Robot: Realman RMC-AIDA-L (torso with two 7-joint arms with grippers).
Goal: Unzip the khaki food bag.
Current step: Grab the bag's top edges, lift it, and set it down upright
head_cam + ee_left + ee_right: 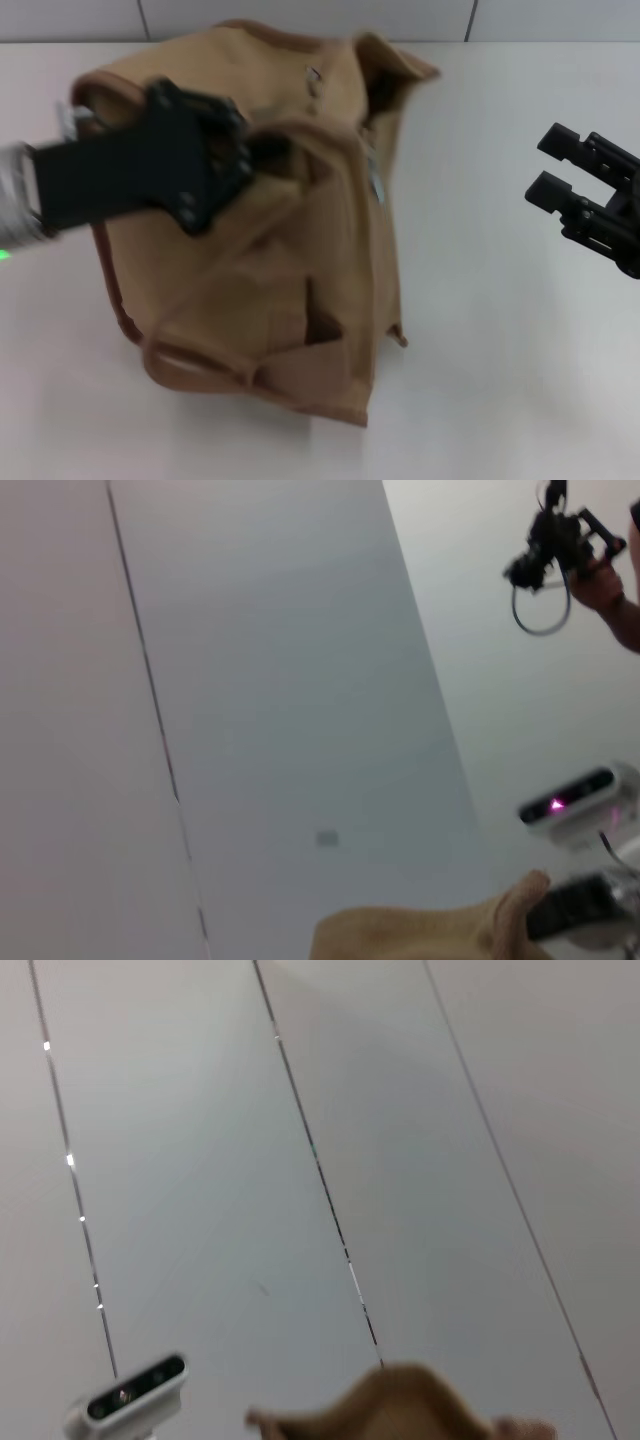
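While the khaki food bag (270,230) slumps at frame centre on the table (500,380), the left gripper (262,150) pinches its top fabric, likely steadying it; the right gripper (549,167) waits spread at right.

A tan edge of the khaki food bag (410,1405) shows before a panelled wall (200,1160), beside a white camera unit (130,1400)

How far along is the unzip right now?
The khaki food bag gapes at its far top, so the zipper looks at least partly open. The left end effector is at the bag's top. The right end effector is open, off to the side. Whether any zipper remains closed is unclear.
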